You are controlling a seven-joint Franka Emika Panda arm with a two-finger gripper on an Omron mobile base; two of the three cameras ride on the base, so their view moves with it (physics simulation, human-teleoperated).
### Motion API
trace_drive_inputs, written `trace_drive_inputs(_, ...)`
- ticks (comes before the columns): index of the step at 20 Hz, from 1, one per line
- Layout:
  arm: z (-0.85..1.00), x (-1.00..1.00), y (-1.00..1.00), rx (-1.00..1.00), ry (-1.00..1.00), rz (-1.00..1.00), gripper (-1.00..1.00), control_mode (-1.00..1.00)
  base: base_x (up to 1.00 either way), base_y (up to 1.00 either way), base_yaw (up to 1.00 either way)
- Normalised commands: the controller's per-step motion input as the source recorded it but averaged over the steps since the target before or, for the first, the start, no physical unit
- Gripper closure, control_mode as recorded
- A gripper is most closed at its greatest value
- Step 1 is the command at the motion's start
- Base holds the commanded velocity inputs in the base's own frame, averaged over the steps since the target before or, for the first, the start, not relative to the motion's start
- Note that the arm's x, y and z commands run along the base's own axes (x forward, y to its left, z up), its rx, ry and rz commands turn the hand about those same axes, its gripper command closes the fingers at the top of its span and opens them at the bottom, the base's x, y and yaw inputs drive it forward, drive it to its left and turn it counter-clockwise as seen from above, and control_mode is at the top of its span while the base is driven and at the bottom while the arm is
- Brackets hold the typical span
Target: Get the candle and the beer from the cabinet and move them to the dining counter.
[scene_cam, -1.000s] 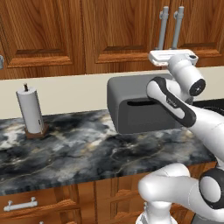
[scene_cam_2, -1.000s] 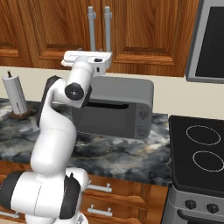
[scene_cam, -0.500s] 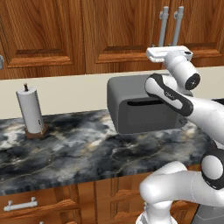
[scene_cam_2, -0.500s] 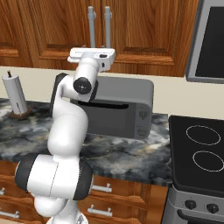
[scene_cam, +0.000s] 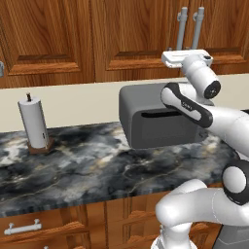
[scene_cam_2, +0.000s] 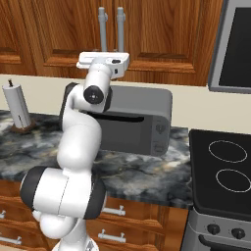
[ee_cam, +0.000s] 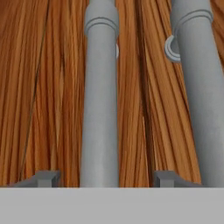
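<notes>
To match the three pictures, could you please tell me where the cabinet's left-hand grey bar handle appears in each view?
Left base view: the left handle stands at the top right, above the robot's hand.
Right base view: top, left of centre.
Hand view: the upright bar in the middle, between the tips of the claw.
Shared landmark: the door seam just right of it, before the second handle.

The arm (scene_cam_2: 81, 147) is glossy white, built of rounded tubular links with dark grey joint rings and round caps; the hand (scene_cam: 187, 57) is a flat white block.
</notes>
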Motion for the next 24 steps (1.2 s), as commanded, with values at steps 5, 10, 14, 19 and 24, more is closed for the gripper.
trace_drive_inputs(5,0.00,0.00,0.00,0.00,0.00,0.00,1.00,-1.00,0.00,0.00,0.00)
trace_drive_inputs(10,0.00,0.00,0.00,0.00,0.00,0.00,1.00,-1.00,0.00,0.00,0.00)
trace_drive_inputs(14,0.00,0.00,0.11,0.00,0.02,0.02,1.00,-1.00,0.00,0.00,0.00)
trace_drive_inputs(19,0.00,-0.17,0.29,0.00,0.03,0.06,1.00,-1.00,0.00,0.00,0.00)
trace_drive_inputs(24,0.00,-0.57,0.53,0.00,0.04,0.08,1.00,-1.00,0.00,0.00,0.00)
